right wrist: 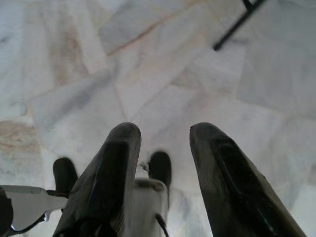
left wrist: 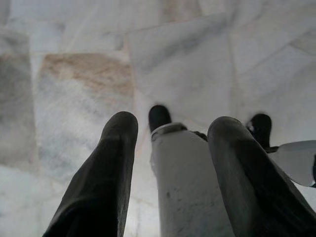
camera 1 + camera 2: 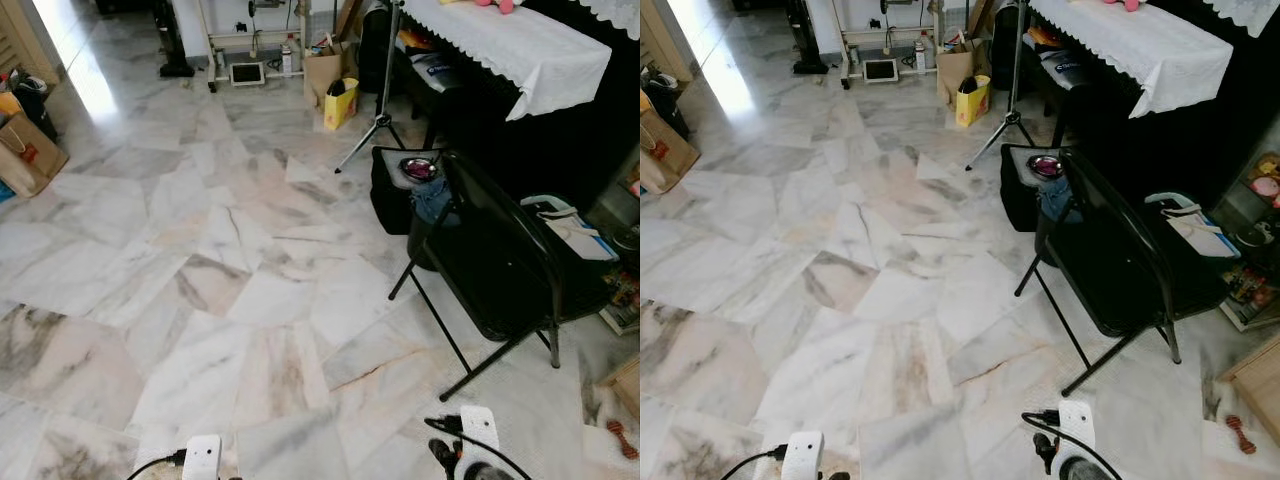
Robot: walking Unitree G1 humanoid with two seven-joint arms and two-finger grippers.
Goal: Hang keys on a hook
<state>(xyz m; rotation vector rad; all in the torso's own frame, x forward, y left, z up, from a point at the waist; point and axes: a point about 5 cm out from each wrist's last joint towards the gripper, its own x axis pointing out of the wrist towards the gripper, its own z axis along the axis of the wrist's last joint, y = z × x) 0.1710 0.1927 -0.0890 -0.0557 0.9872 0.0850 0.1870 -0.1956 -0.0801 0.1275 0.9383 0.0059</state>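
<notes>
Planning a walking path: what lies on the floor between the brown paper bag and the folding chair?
Bare marble floor between paper bag and folding chair, in the left eye view.
</notes>
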